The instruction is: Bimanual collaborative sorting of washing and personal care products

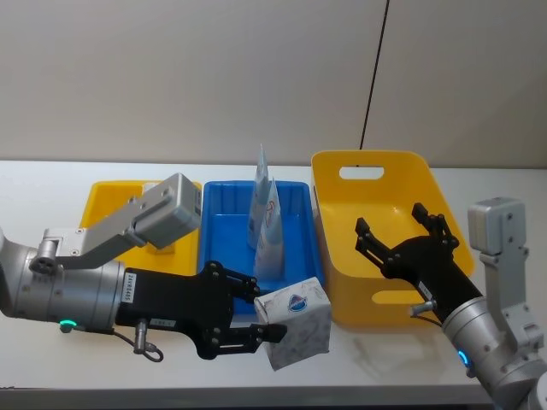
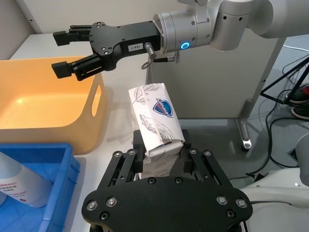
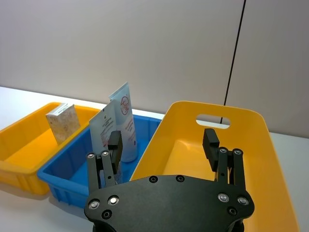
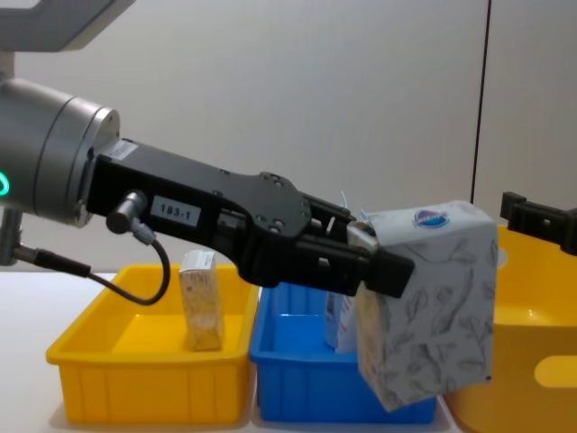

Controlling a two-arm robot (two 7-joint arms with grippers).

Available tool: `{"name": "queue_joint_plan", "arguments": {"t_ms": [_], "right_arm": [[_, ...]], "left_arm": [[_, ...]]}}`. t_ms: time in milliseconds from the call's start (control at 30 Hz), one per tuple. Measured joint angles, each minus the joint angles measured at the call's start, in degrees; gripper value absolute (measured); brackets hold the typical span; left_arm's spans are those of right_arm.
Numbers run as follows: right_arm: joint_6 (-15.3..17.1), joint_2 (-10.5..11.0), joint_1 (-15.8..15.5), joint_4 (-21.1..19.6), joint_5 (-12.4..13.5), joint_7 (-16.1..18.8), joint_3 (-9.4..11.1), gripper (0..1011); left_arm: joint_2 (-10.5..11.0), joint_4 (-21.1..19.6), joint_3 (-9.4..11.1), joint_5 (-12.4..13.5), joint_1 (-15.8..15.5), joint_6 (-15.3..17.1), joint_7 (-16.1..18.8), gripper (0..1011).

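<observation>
White bench [image 1: 51,175] carries three bins in a row: a tall yellow bin [image 1: 350,299] on the right, a blue bin [image 1: 224,224] in the middle and a low yellow bin [image 1: 107,201] on the left. Reaching across in front of them, the left pincer [image 1: 269,309] pinches a leaf-patterned pack [image 1: 299,320] by one end. The pack is tilted, before the gap between the blue and tall yellow bins, and seemingly clear of the bench. That end-grip leaves most of the pack free, which I judge would suit a hand-over or a drop into a bin. The right pincer [image 1: 391,220] hangs spread and empty above the tall yellow bin, probably ready to receive. Two pale-blue tubes [image 1: 267,226] stand with their wide ends up in the blue bin, leaning together. The left wrist view makes plain how the fingers clamp the pack's end. The chest view reveals a second pack [image 4: 202,302] standing in the low yellow bin, a spot the left arm covers from the head camera.
</observation>
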Motion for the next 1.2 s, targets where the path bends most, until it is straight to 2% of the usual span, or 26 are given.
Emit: {"name": "queue_joint_plan", "arguments": {"t_ms": [333,533,933,1200], "right_arm": [[0.0,0.08,0.02,0.05,0.01,0.3,0.0,1002],[-0.2,0.93,0.34,0.53,0.29,2.32,0.0,1002],[-1.53,4.86,1.6,2.37,2.36,10.9,0.05,1002],[-2.64,8.59,2.59,3.63,4.39,17.98,0.0,1002]], "left_arm": [[-0.05,0.22,0.09,-0.06,0.0,-0.22,0.18,383],[-0.08,0.28,0.13,-0.08,0.0,-0.29,0.23,382],[-0.11,0.35,0.17,-0.1,0.0,-0.35,0.31,383],[-0.11,0.37,0.17,-0.1,0.0,-0.38,0.33,382]]}}
